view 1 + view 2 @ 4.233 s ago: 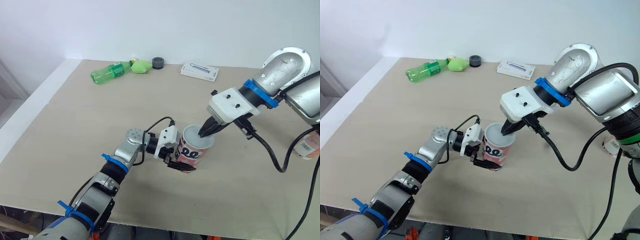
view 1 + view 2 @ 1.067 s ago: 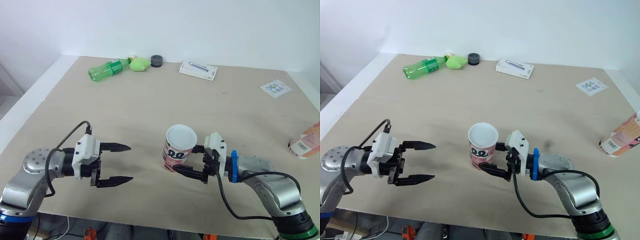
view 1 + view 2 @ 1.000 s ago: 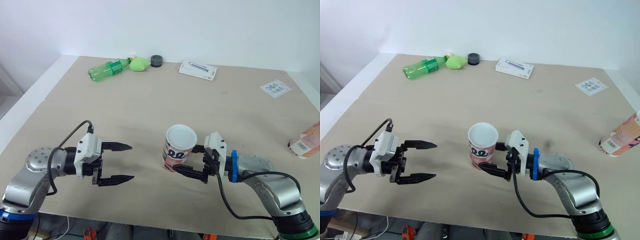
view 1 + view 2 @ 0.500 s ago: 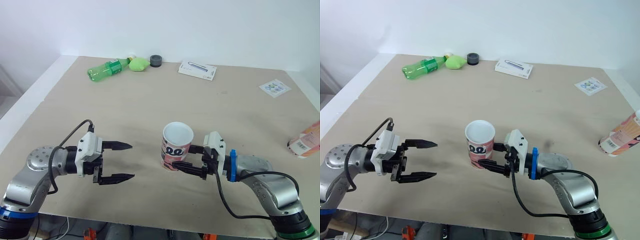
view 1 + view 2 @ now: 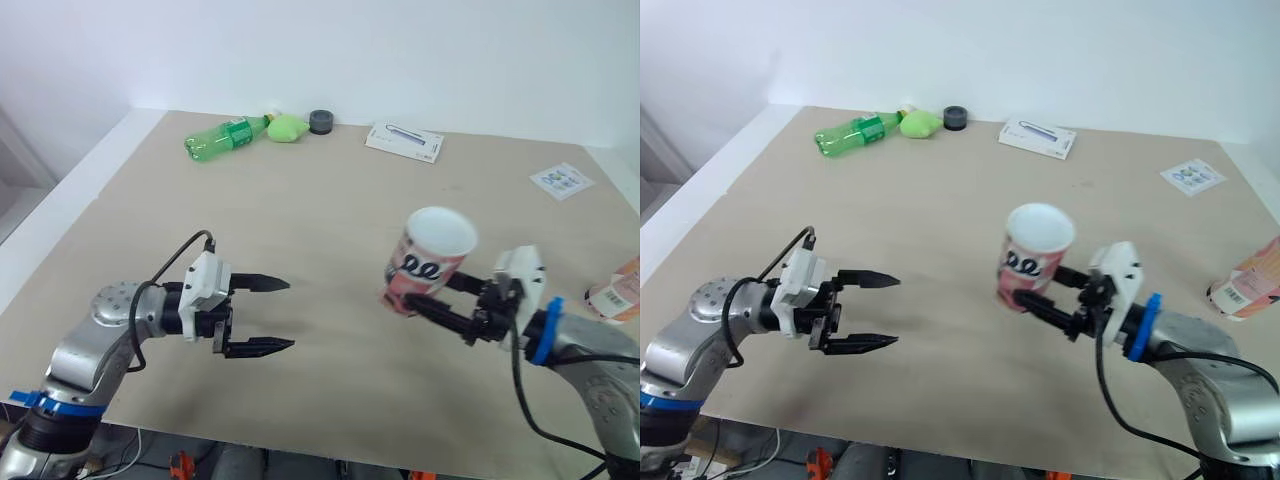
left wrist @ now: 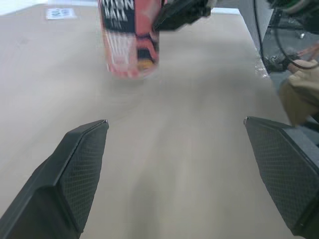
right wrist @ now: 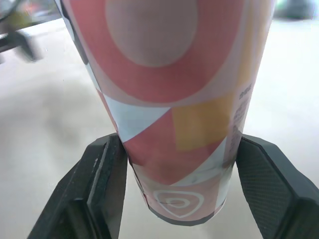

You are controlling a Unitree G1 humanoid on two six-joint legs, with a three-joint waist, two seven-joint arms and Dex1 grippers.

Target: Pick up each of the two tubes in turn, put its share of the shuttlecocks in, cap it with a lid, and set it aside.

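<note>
The right gripper [image 5: 408,297] pinches the tube [image 5: 425,262] low on its body, one black finger on either side just above the base, as the right wrist view shows [image 7: 179,142]. We see the tube, patterned in pink, white and black, over the near right part of the desk [image 5: 330,220], tilted so that its white upper end leans toward the right edge. Its base clears the surface. The left gripper [image 5: 290,315] hovers low over the near left part of the desk, its two fingers spread wide with nothing between them, pointing toward the tube and well apart from it. In the left wrist view the tube is beyond the spread fingertips [image 6: 94,137]. The other tube [image 5: 620,290] stands upright at the right edge of the desk, a barcode label facing us. Along the far edge, toward the far left corner, lie a green bottle [image 5: 225,138], a green lump [image 5: 288,127] just beside its cap end, and a small dark cylinder [image 5: 321,121]. A flat white pack [image 5: 405,141] lies near the middle of the far edge, and a small printed sheet [image 5: 561,180] toward the far right corner.
</note>
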